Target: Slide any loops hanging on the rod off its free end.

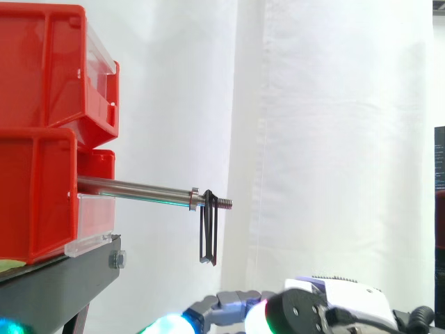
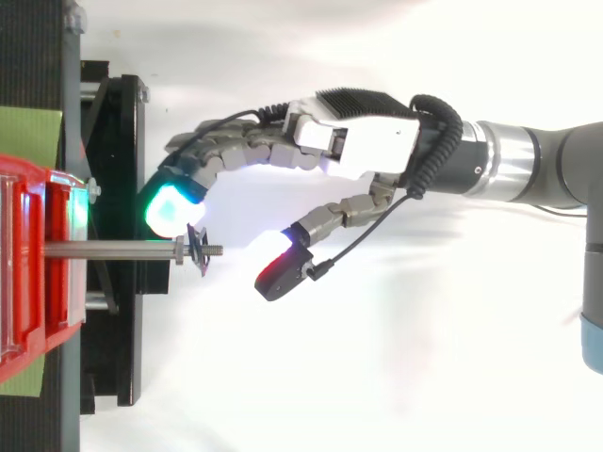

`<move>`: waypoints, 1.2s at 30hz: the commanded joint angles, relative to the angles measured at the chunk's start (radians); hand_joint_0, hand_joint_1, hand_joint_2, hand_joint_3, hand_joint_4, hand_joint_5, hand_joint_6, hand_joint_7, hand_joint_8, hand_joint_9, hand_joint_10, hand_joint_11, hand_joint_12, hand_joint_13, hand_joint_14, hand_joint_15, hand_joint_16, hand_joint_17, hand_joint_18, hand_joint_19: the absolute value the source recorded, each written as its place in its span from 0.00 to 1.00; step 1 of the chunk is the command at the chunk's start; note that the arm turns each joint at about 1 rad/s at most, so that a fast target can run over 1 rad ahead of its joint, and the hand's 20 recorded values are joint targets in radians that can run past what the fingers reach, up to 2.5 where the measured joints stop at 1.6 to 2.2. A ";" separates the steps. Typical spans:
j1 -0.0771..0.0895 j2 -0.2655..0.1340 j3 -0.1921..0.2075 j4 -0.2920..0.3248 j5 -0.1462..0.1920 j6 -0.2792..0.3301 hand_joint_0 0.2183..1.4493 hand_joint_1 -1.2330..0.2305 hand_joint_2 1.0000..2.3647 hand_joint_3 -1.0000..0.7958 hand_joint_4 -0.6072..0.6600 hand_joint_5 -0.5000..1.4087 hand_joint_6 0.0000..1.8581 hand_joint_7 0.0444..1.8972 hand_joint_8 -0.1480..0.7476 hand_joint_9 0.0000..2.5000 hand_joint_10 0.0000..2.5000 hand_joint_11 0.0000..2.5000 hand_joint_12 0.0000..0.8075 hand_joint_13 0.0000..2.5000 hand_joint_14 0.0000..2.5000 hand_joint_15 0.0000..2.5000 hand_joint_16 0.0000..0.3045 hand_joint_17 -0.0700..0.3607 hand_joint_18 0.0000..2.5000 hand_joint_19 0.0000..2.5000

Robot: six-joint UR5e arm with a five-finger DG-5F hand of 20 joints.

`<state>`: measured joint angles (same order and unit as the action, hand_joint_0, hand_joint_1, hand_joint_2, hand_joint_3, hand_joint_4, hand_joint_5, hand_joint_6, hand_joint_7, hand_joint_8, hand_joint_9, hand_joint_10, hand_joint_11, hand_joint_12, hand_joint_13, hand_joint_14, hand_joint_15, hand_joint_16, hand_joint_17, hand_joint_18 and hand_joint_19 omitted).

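1. Red bins [image 1: 42, 132] sit at 9 o'clock in the side view, on a black stand [image 1: 55, 282].
2. The hand [image 2: 367, 141] comes in from 3 o'clock in the top view. Its fingers are loosely arched and spread from the thumb, gripping nothing. The side view puts it below the rod.
3. The rod [image 1: 139, 189] juts from the bins toward 3 o'clock.
4. One dark loop [image 1: 209, 233] hangs on the rod's threaded tip, just past a collar [image 1: 195, 198]. It is not yet off, so the short slide toward 3 o'clock is left.
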<state>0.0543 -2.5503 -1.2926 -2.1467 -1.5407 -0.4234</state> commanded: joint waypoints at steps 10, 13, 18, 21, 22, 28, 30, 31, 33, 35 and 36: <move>-0.010 -0.005 0.027 -0.005 -0.044 0.040 0.29 0.43 0.00 0.30 0.70 0.17 0.27 0.37 0.44 0.16 0.00 0.00 0.39 0.12 0.00 0.00 0.17 0.43 0.09 0.01; -0.011 -0.002 0.027 -0.005 -0.045 0.041 0.29 0.43 0.00 0.30 0.71 0.18 0.27 0.37 0.44 0.16 0.00 0.00 0.39 0.12 0.00 0.00 0.16 0.42 0.09 0.01; -0.014 0.015 0.029 -0.009 -0.048 0.040 0.29 0.44 0.00 0.30 0.72 0.18 0.27 0.39 0.45 0.16 0.00 0.00 0.39 0.12 0.00 0.00 0.16 0.42 0.10 0.01; -0.019 0.019 0.029 -0.010 -0.055 0.041 0.29 0.44 0.00 0.30 0.72 0.18 0.27 0.40 0.44 0.17 0.00 0.00 0.39 0.12 0.00 0.00 0.17 0.43 0.10 0.02; -0.021 0.019 0.029 -0.010 -0.056 0.043 0.29 0.44 0.00 0.30 0.73 0.19 0.27 0.41 0.45 0.17 0.00 0.00 0.39 0.12 0.00 0.00 0.17 0.43 0.10 0.02; -0.027 0.044 0.029 -0.010 -0.059 0.041 0.29 0.44 0.00 0.30 0.73 0.19 0.27 0.42 0.45 0.18 0.00 0.00 0.39 0.12 0.00 0.00 0.17 0.43 0.10 0.02; -0.028 0.051 0.029 -0.016 -0.061 0.040 0.29 0.44 0.00 0.30 0.74 0.20 0.27 0.44 0.45 0.18 0.00 0.00 0.39 0.12 0.00 0.00 0.17 0.43 0.10 0.02; -0.030 0.056 0.029 -0.022 -0.062 0.041 0.29 0.44 0.00 0.30 0.74 0.20 0.27 0.44 0.45 0.19 0.00 0.00 0.39 0.12 0.00 0.00 0.17 0.43 0.10 0.02; -0.033 0.058 0.029 -0.038 -0.068 0.041 0.29 0.44 0.00 0.31 0.74 0.20 0.27 0.46 0.46 0.19 0.00 0.00 0.39 0.12 0.00 0.00 0.17 0.43 0.10 0.02; -0.034 0.058 0.029 -0.059 -0.078 0.041 0.29 0.44 0.00 0.31 0.74 0.20 0.27 0.46 0.46 0.19 0.00 0.00 0.39 0.12 0.00 0.00 0.17 0.43 0.10 0.02; -0.034 0.059 0.029 -0.068 -0.082 0.040 0.29 0.44 0.00 0.31 0.74 0.20 0.27 0.47 0.46 0.19 0.00 0.00 0.39 0.12 0.00 0.00 0.17 0.43 0.10 0.02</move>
<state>0.0219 -2.4949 -1.2640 -2.1914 -1.6125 -0.3824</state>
